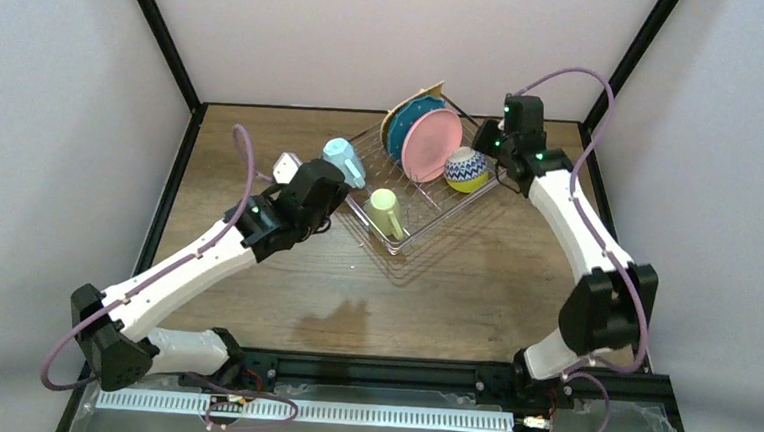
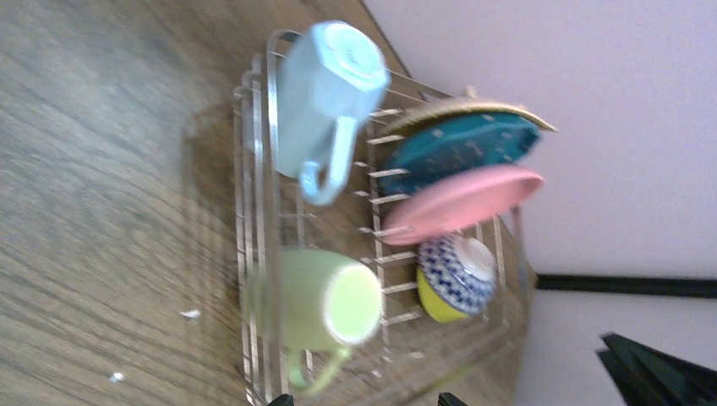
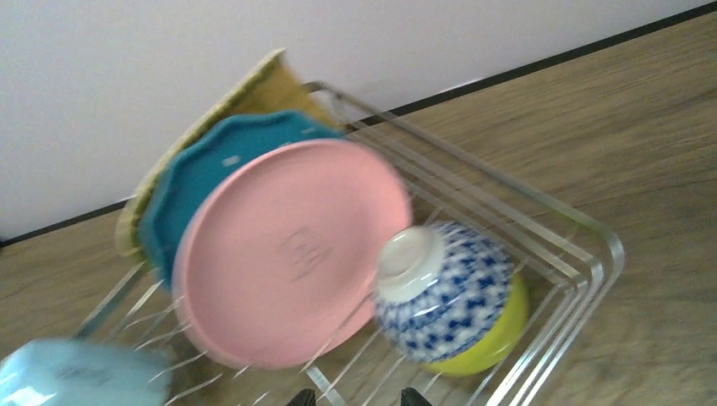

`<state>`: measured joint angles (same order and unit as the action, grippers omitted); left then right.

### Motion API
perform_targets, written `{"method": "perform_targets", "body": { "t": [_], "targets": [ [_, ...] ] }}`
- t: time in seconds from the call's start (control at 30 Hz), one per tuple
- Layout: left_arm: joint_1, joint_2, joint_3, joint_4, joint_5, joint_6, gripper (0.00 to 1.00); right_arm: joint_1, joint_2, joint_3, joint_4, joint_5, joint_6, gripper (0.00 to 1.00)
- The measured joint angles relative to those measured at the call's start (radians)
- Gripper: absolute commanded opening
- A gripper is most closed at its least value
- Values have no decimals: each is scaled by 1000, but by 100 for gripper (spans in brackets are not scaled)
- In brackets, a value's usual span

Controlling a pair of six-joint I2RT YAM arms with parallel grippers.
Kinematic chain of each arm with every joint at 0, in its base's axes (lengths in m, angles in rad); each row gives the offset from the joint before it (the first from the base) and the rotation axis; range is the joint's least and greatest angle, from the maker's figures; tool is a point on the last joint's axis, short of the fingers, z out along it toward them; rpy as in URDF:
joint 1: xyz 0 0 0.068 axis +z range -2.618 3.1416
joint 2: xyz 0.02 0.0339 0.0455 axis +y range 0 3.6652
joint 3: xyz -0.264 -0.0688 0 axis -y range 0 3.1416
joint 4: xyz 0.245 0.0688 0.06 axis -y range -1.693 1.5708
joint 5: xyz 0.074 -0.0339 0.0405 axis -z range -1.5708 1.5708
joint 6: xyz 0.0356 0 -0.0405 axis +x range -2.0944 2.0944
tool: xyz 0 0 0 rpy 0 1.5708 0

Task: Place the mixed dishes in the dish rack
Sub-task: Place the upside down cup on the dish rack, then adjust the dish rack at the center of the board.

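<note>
Silver wire forms the rack (image 1: 448,217), which sits toward the back of the wooden table (image 1: 433,299), and from here I count all six dishes inside it. Three plates stand on edge in a row at the far end: the tan plate (image 1: 424,91) at the back, the teal plate (image 1: 404,122) against it, and the pink plate (image 1: 432,145) in front. The blue-and-white bowl (image 1: 466,169) lies tipped just beside the pink plate, with its foot up and its lime rim low. The light-blue mug (image 1: 344,161) sits at the rack's left corner and the yellow-green mug (image 1: 385,212) lies at the near end. The left wrist view is blurred, but it shows me that mug's base. My left gripper (image 2: 363,400) hangs just outside the rack near the blue mug, its jaws apart and empty. My right gripper (image 3: 357,397) hovers by the bowl, jaws slightly parted, gripping nothing.
</note>
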<state>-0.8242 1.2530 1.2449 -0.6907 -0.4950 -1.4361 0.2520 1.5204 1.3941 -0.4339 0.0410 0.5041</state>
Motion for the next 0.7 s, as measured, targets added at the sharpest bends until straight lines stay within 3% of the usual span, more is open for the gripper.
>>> {"method": "perform_targets", "body": {
  "t": [0.17,0.3,0.43,0.7],
  "targets": [
    [93,-3,-120,92,36,82,100,-101,183,137,-29,39,-98,77],
    [167,-3,-195,200,104,133,100,-128,337,294,-36,72,-199,78],
    [216,10,-245,294,169,166,100,-125,447,396,-36,95,-285,92],
    [268,97,-247,452,268,218,100,-145,610,491,-35,99,-358,95]
  ]
}}
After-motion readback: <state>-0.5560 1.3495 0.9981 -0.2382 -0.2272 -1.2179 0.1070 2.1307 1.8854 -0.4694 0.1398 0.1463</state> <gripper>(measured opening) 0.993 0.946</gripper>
